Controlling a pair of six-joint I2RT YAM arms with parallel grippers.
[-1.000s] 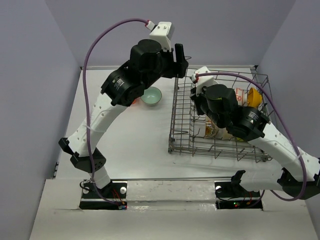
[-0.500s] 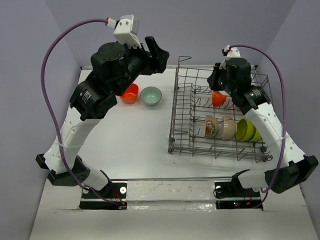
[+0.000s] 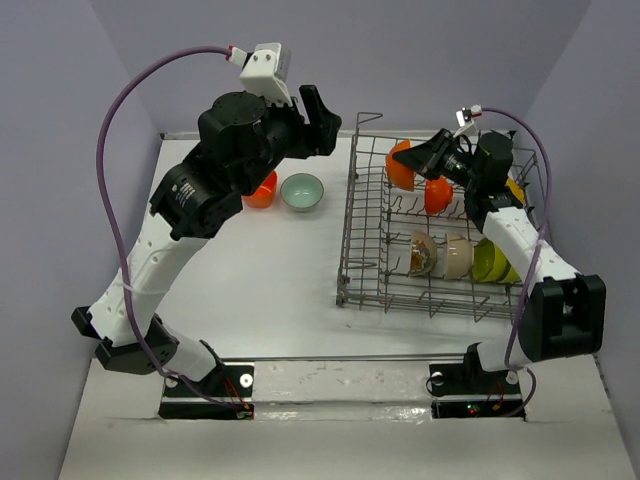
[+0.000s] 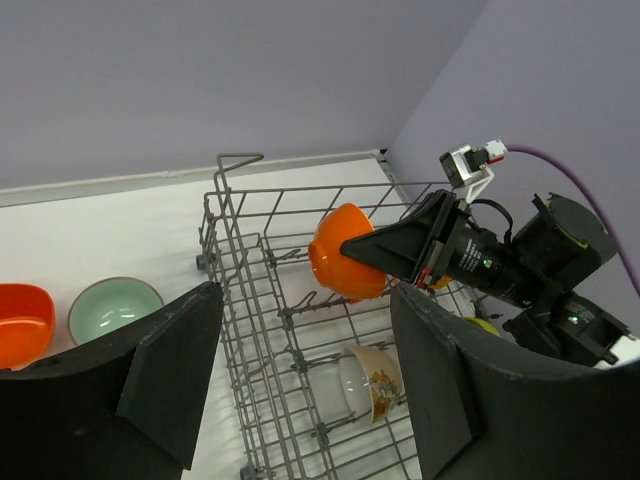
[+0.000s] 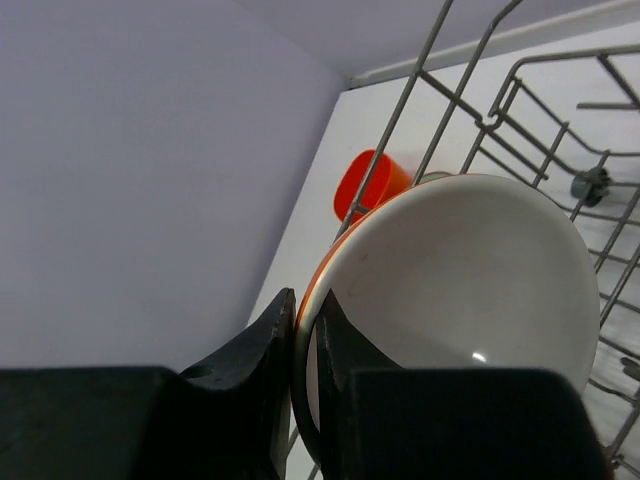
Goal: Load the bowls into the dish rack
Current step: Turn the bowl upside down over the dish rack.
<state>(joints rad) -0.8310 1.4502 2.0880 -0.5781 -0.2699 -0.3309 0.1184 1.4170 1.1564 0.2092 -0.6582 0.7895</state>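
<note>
- Near row of dish rack (image 3: 350, 232): patterned bowl (image 3: 422, 255), cream bowl (image 3: 458, 257), lime green bowl (image 3: 495, 262), side by side on edge.
- Further back in rack: red-orange bowl (image 3: 437, 197) among tines.
- Left of rack on table (image 3: 250, 270): teal bowl (image 3: 303, 192), second red-orange bowl (image 3: 262, 188) just beside it.
- Right gripper (image 3: 418, 163): pinched on rim of orange bowl (image 3: 400, 165), white inside, held over rack's far end.
- Left gripper (image 3: 322, 122): spread wide, holding nothing, raised near table's far edge.

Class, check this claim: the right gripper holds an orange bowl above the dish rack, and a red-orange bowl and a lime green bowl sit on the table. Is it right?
No. The top external view shows a pale teal bowl, not a lime green one, beside the red-orange bowl on the table.
</note>
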